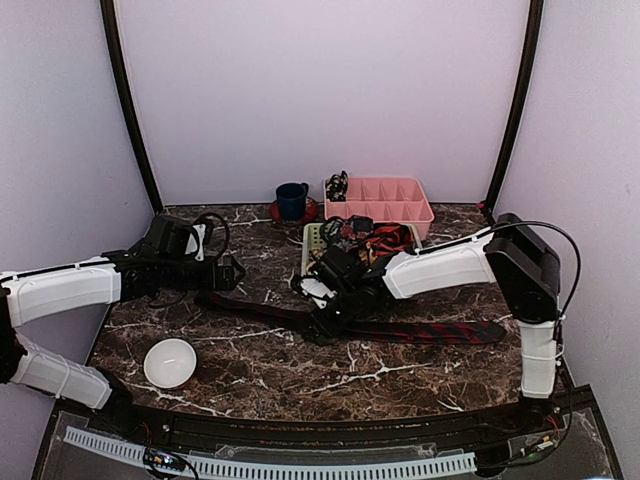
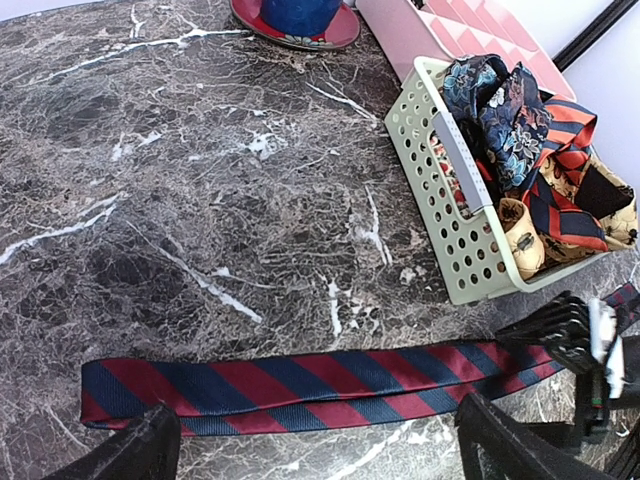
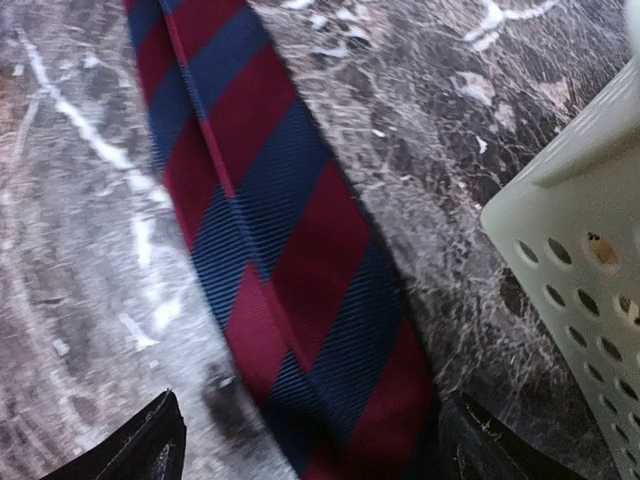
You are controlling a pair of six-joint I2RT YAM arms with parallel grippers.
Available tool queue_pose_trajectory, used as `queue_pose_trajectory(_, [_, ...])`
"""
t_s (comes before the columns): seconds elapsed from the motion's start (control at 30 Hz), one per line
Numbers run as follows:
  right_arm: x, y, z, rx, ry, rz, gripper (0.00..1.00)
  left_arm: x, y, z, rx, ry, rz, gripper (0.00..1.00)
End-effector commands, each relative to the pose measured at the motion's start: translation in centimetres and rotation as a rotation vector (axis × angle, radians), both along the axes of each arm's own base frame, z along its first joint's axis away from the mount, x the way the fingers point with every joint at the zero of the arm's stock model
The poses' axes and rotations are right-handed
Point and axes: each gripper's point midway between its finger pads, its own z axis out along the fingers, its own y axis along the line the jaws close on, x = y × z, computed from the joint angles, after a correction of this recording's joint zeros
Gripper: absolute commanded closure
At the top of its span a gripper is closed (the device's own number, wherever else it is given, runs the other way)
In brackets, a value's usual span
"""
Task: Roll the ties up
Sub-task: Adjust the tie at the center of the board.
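Note:
One tie (image 1: 420, 330), navy with red diagonal stripes, lies flat and unrolled across the marble table. In the left wrist view the tie (image 2: 300, 385) runs left to right just beyond my left gripper (image 2: 315, 452), which is open over its narrow end with both fingers clear of the cloth. My right gripper (image 3: 322, 455) is open too, its fingers on either side of the tie (image 3: 290, 260) near the middle. In the top view the left gripper (image 1: 232, 275) and right gripper (image 1: 318, 305) sit close above the strip. More ties (image 2: 540, 130) are heaped in a basket.
The pale green perforated basket (image 2: 420, 130) stands just behind the tie, close to my right gripper (image 2: 585, 345). Behind it are a pink divided tray (image 1: 385, 200) and a blue cup (image 1: 292, 200) on a red saucer. A white bowl (image 1: 170, 362) sits front left.

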Motion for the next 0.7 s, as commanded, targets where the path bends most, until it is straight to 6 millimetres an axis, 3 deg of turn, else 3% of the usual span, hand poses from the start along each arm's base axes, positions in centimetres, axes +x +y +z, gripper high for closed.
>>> queue_pose_trajectory(0.0, [1.4, 1.1, -0.2, -0.030, -0.064, 0.019, 0.12, 0.0, -0.2, 0.5, -0.011, -0.007, -0.018, 0.01])
queue_pose_trajectory(0.17, [0.8, 1.4, -2.3, -0.060, -0.038, 0.055, 0.18, 0.2, 0.3, 0.2, 0.024, -0.004, 0.000, 0.01])
queue_pose_trajectory(0.37, [-0.6, 1.2, -3.6, -0.131, -0.088, 0.097, 0.35, 0.7, 1.1, -1.0, 0.072, 0.069, 0.063, 0.03])
queue_pose_trajectory(0.53, [-1.1, 1.0, -3.8, -0.154, -0.122, 0.095, 0.58, 0.7, 1.8, -1.6, 0.082, 0.114, 0.117, 0.07])
queue_pose_trajectory(0.67, [-0.6, 0.9, -3.2, -0.168, -0.175, 0.081, 0.63, 0.1, 1.5, -2.0, 0.092, 0.140, 0.080, 0.07])
